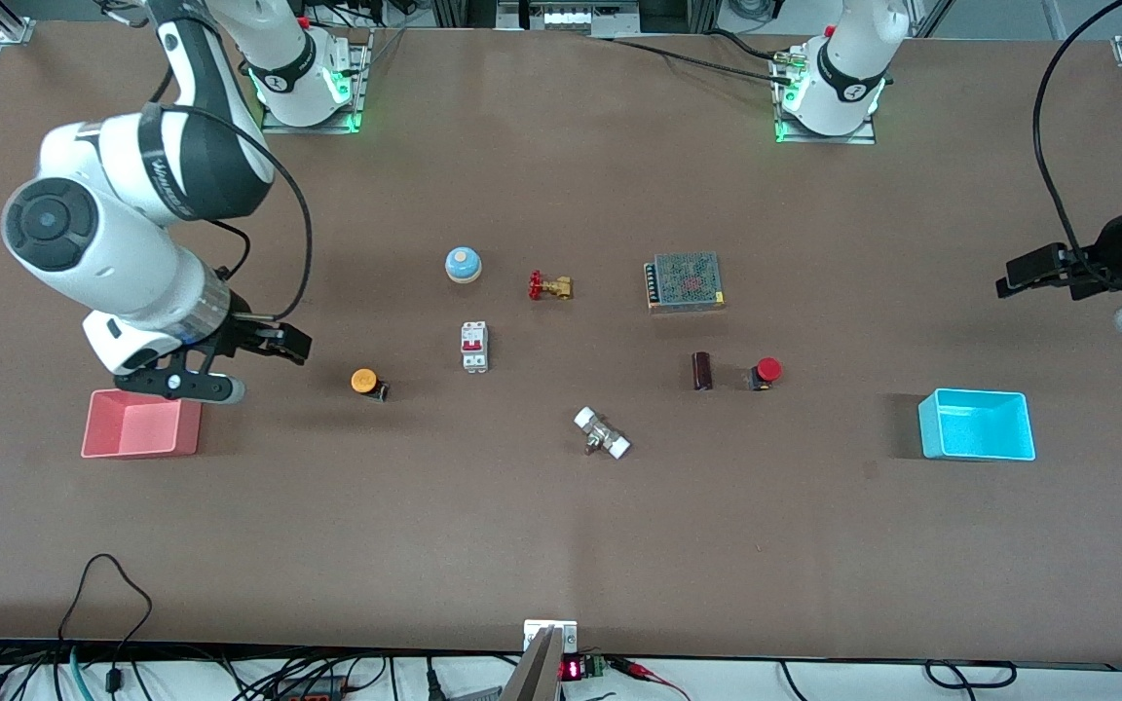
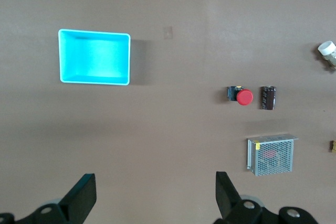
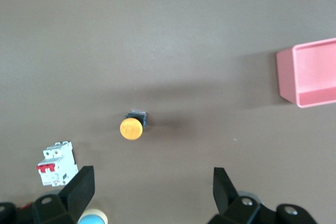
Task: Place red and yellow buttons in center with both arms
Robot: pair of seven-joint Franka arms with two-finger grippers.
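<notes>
The yellow button (image 1: 366, 382) sits on the brown tabletop (image 1: 522, 526) toward the right arm's end; the right wrist view shows it too (image 3: 131, 128). The red button (image 1: 766, 371) sits toward the left arm's end beside a dark cylinder (image 1: 702, 371); the left wrist view shows it too (image 2: 243, 97). My right gripper (image 1: 249, 365) is open and empty in the air, over bare table between the pink bin and the yellow button (image 3: 153, 176). My left gripper (image 1: 1019, 276) is open and empty, up over bare table at the left arm's end (image 2: 155, 182).
A pink bin (image 1: 140, 424) stands at the right arm's end and a cyan bin (image 1: 976, 424) at the left arm's end. A blue bell (image 1: 463, 264), brass valve (image 1: 549, 286), white breaker (image 1: 474, 347), mesh-covered box (image 1: 685, 281) and white fitting (image 1: 602, 433) lie mid-table.
</notes>
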